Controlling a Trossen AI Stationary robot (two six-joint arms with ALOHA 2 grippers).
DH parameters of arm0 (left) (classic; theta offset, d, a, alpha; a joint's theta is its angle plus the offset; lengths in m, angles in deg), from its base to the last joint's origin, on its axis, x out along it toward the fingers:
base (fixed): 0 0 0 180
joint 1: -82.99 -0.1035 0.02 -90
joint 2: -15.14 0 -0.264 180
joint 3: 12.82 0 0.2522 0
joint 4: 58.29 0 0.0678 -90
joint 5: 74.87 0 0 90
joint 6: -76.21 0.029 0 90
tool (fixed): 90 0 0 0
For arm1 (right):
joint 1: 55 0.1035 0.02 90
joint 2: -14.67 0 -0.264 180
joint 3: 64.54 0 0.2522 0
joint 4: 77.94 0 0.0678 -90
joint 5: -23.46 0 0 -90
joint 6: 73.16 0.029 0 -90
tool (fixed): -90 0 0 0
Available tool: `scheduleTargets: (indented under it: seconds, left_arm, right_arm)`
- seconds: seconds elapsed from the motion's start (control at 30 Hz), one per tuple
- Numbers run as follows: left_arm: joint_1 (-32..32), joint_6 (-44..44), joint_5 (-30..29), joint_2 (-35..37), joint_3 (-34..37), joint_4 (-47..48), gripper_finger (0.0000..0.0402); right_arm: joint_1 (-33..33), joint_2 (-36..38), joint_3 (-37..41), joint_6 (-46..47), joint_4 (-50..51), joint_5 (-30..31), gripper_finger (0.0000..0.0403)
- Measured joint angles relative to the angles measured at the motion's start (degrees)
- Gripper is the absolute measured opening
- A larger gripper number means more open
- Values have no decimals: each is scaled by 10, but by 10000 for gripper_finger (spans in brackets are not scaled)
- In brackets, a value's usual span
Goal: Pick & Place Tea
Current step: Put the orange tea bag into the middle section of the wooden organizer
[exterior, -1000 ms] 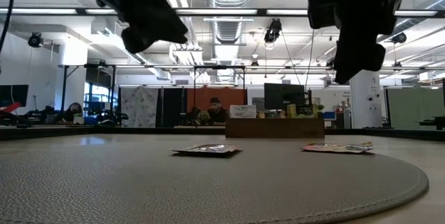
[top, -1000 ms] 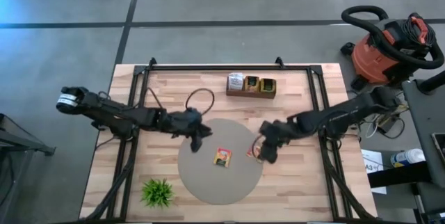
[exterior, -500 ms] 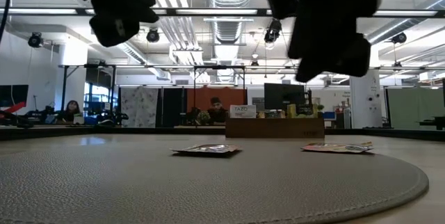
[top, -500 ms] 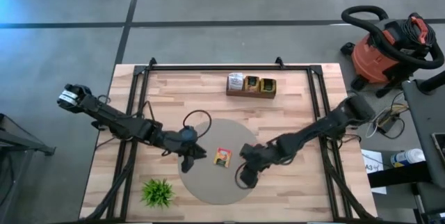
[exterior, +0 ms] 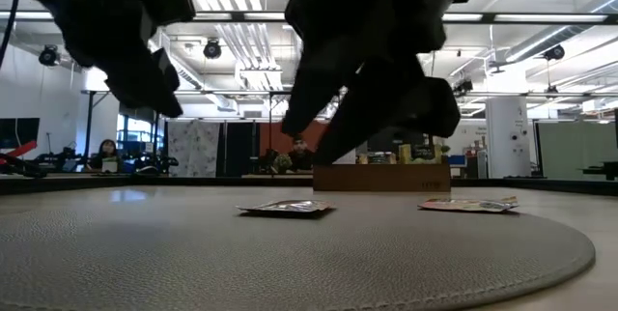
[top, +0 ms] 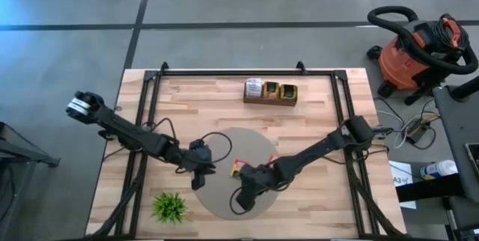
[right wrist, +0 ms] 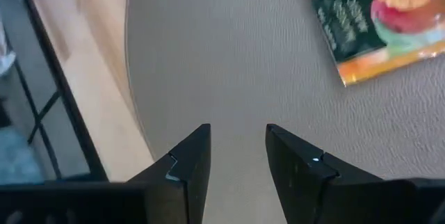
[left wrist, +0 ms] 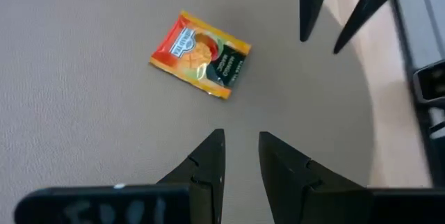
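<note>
A small green plant (top: 170,206) sits on the wooden table (top: 329,207) near the front left corner. Just right of it is a big round gray mat (top: 258,145).

The left arm reaches in from the left. The left gripper (top: 200,178) hangs over the left edge of the mat. In the left wrist view its two dark fingers (left wrist: 208,161) stand a little apart, with a small gap and nothing between them. They do not touch anything.

A tea sachet (left wrist: 200,54) lies flat on the mat, ahead of the left gripper. It is orange and red with a dark green label. From above, only a bit of this sachet (top: 235,168) shows, because the right arm covers part of it.

The right arm comes in from the right and stretches across the mat. The right gripper (top: 241,199) hangs over the front part of the mat, right of the left gripper. Its fingers (right wrist: 188,160) are a little apart too, and empty.

A second sachet (exterior: 467,205) lies flat on the mat farther right.

At the back of the table stands a brown tea box (top: 270,91).
</note>
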Motion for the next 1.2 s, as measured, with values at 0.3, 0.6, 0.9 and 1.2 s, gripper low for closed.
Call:
scheduleTargets:
  seconds: [0.3,0.6,0.9,1.2]
  left_arm:
    - [-3,147,-24,-53,10,-116,83]
    - [-48,337,-31,-159,-38,-142,83]
    - [-97,440,-29,-226,-66,-138,83]
    - [-114,429,15,-237,-66,-141,83]
  right_arm:
    - [-4,0,7,69,21,55,133]
    - [-3,0,16,182,30,83,144]
    - [-4,0,22,231,-8,83,142]
    - [-8,-2,63,284,-48,84,141]
